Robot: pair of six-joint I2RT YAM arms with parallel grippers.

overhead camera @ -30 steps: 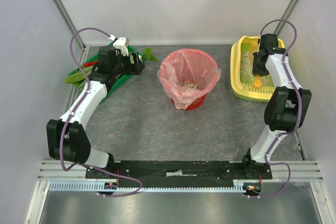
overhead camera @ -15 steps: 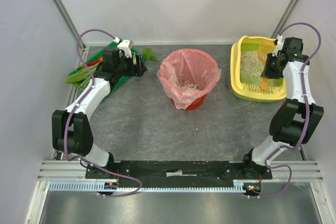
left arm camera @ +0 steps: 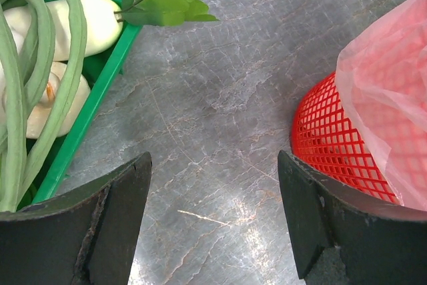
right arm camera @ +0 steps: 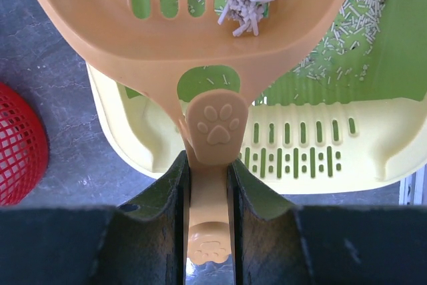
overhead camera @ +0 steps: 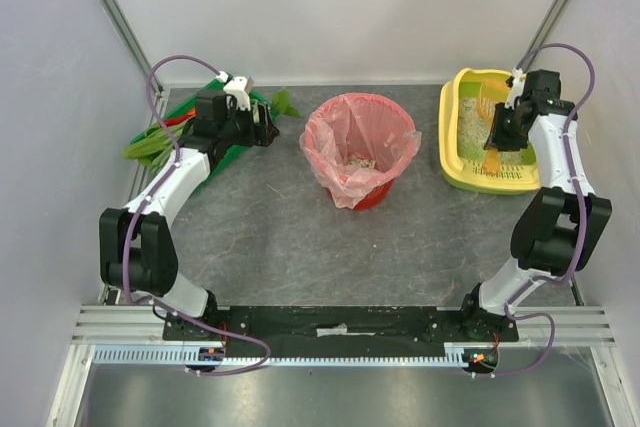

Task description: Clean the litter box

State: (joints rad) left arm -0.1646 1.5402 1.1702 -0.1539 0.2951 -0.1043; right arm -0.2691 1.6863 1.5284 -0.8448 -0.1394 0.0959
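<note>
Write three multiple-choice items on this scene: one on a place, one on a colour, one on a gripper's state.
1. What stands between the green tray and the litter box? A) a bottle; B) the red basket; C) a sponge.
2. The scoop in the right gripper is: A) blue; B) black; C) orange.
3. The left gripper is: A) open and empty; B) shut on a bean; C) shut on a bag.
Key: B, the top view shows it between them; C, the wrist view shows orange; A, its fingers stand apart over bare table.
</note>
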